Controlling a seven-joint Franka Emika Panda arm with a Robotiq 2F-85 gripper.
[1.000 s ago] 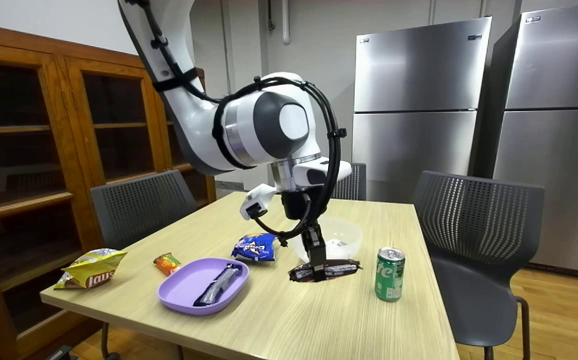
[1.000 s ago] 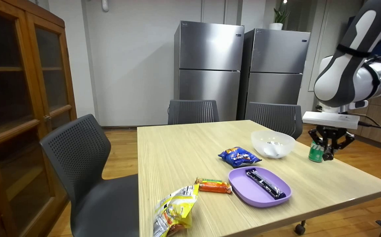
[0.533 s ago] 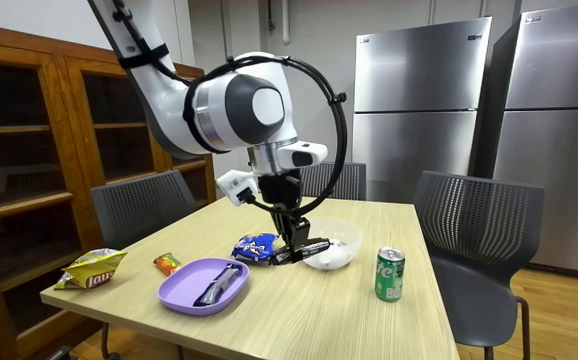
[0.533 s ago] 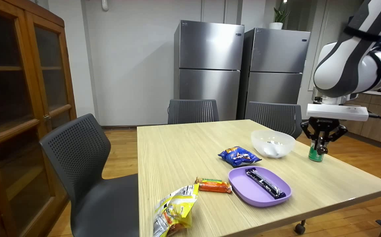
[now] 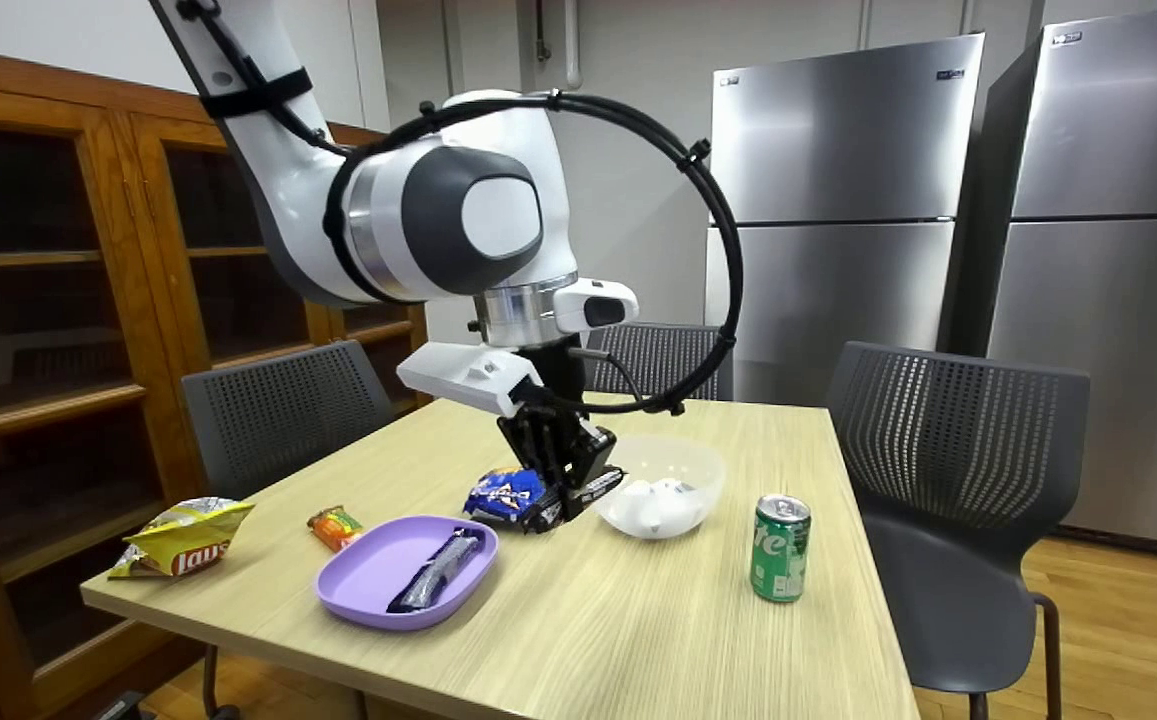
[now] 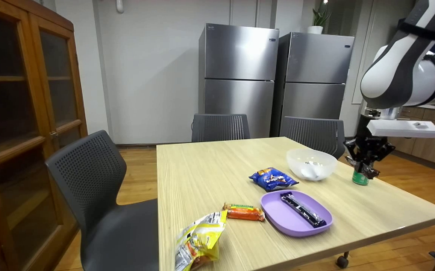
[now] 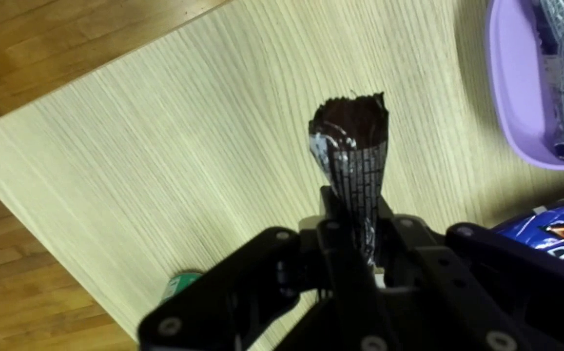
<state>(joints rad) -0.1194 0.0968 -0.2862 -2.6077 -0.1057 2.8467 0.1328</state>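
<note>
Brown bar, pinched between the narrowly parted fingers, has turned and neared the blue bag.

Dark-brown wrapper with apparently black-lined grey section; plain purple tray

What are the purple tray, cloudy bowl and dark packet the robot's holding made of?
Purple tray: probably satin plastic, evenly coloured, smooth-rimmed.
Cloudy bowl: likely frosted plastic, perhaps glass; it looks hazily see-through.
Dark packet: glossy film, seemingly plastic, creased with bright glints.
</note>
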